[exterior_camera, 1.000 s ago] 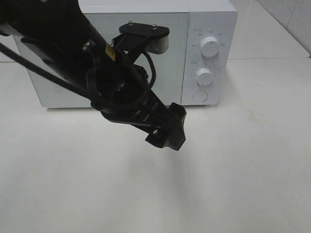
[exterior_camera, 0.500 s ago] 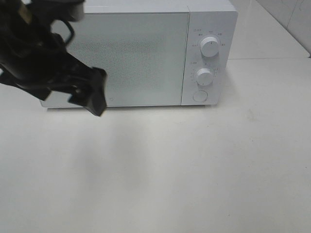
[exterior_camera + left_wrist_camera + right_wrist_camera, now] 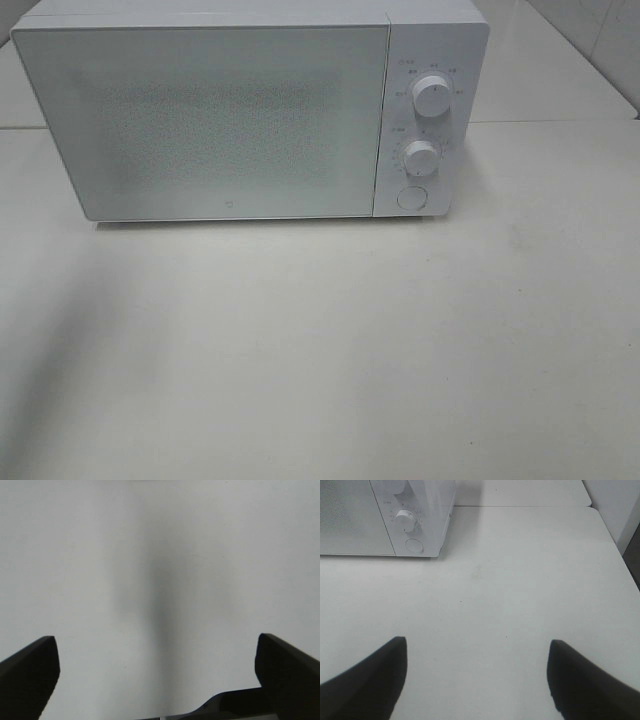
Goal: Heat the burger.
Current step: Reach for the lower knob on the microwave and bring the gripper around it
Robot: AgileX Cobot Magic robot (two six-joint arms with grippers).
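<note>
Left gripper (image 3: 156,645) and right gripper (image 3: 477,644) spread wide, holding nothing, above the table (image 3: 530,580). Microwave (image 3: 230,110) beyond, door (image 3: 200,60) closed. Burger out of sight in all three views, so whether behind that door cannot be told. Judged a tall, soft, loosely stacked load, light but easily crushed or toppled, best taken low and gently across its sides.
</note>
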